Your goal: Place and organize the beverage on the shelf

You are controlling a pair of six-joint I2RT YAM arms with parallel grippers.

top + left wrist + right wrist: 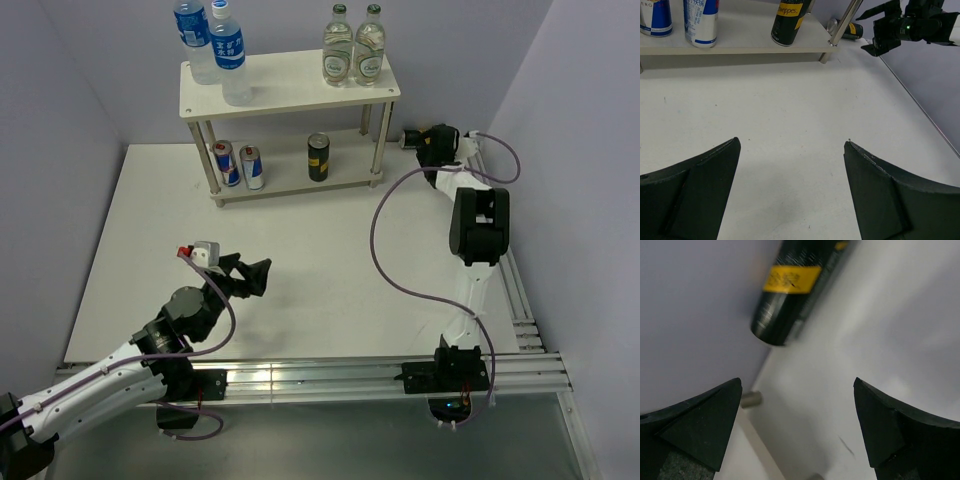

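Since one dark can with a yellow band (790,285) lies on its side on the table (300,260), not yet on the shelf (290,90), I judge my step is to reach in and take it with my right gripper (796,382). Its fingers stand wide apart and hold nothing. The can is ahead of them, apart from both tips and outside the gap. It sits nearer my left-hand finger in the wrist view, slanted across my line of approach, with the wall close along one side.

To do this well, I should turn the wrist until the fingers cross the round body near the yellow band, not the ends. Then I should ease forward slowly, because a lying can rolls at a nudge, and close only once it is centred. I must mind the wall and the shelf's leg.

My left gripper (791,141) hangs open over bare table, well apart. The other dark can (318,157) stands on the lower board (290,178), with room beside it
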